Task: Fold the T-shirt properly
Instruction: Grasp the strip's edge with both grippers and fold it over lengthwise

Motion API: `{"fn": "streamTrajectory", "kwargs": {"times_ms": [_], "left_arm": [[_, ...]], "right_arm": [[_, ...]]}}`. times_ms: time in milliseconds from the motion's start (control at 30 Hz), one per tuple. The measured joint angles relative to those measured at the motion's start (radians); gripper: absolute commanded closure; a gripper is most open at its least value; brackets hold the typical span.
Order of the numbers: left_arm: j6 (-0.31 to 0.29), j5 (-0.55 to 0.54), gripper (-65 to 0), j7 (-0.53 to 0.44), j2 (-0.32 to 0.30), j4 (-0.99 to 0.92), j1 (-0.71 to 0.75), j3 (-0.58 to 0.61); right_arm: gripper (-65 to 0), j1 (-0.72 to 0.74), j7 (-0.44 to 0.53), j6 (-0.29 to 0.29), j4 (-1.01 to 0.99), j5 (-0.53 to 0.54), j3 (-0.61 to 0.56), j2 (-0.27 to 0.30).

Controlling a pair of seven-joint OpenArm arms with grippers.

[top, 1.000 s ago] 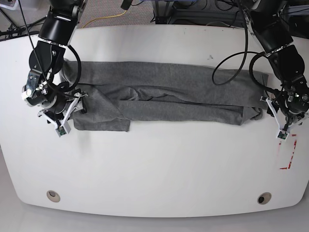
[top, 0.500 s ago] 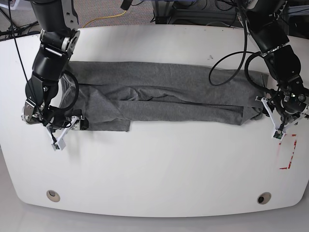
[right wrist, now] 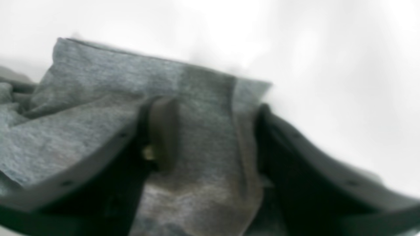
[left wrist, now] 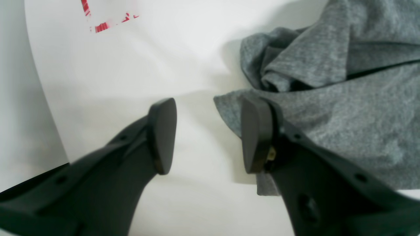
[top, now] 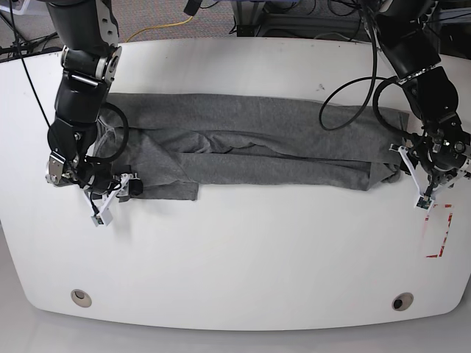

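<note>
A: Largest item?
B: White table (top: 243, 257), one. Small red marking (top: 439, 229) near its right edge in the base view.

A: Next?
B: The T-shirt (top: 250, 140), heather-grey, one. Lies folded into a long band across the table's far half, rumpled at both ends.

A: Arms?
B: Two. Left gripper (left wrist: 206, 134) at the shirt's bunched end: jaws apart, one finger above bare table, the other above the cloth edge, nothing pinched. Right gripper (right wrist: 213, 131) at the opposite end: fingers (right wrist: 160, 127) astride a flap of the shirt, gap showing; picture blurred, so whether the cloth is clamped, cannot tell.
</note>
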Motion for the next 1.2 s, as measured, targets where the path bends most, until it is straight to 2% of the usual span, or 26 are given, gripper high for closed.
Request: {"fn": "streamTrajectory", "kwargs": {"times_ms": [67, 100, 167, 367, 500, 733, 967, 1200], "left_arm": [[0.000, 0.001, -30.0, 0.000, 0.001, 0.000, -0.003, 0.000], [0.000, 0.001, -30.1, 0.000, 0.002, 0.000, -0.010, 0.000], [0.000, 0.001, -30.8, 0.000, 0.009, 0.000, -0.029, 0.000], [0.000, -0.001, -45.4, 0.000, 0.033, -0.050, -0.097, 0.001], [0.100, 0.006, -52.5, 0.003, 0.061, -0.078, -0.143, -0.005], [0.117, -0.003, -52.9, 0.000, 0.112, -0.146, -0.190, 0.001], [0.116, -0.002, -52.8, 0.001, 0.124, -0.230, -0.187, 0.004], [0.116, -0.007, -52.6, -0.004, 0.113, -0.226, -0.116, 0.167]], "right_arm": [[-4.6, 0.001, 0.000, 0.000, 0.000, 0.001, 0.001, 0.001], [-3.2, 0.001, 0.001, 0.000, 0.000, 0.001, 0.003, 0.002], [-3.5, 0.002, 0.001, 0.000, 0.001, 0.001, 0.003, 0.003], [0.0, 0.002, -0.003, 0.000, 0.019, -0.001, 0.002, 0.003], [0.0, -0.001, -0.008, 0.000, 0.092, -0.001, -0.001, 0.003], [0.0, -0.005, -0.047, 0.000, 0.119, 0.005, -0.002, 0.005], [0.0, -0.004, -0.049, 0.000, 0.120, 0.005, 0.000, 0.002], [0.0, -0.029, -0.053, 0.000, 0.120, 0.007, 0.002, 0.004]]}}
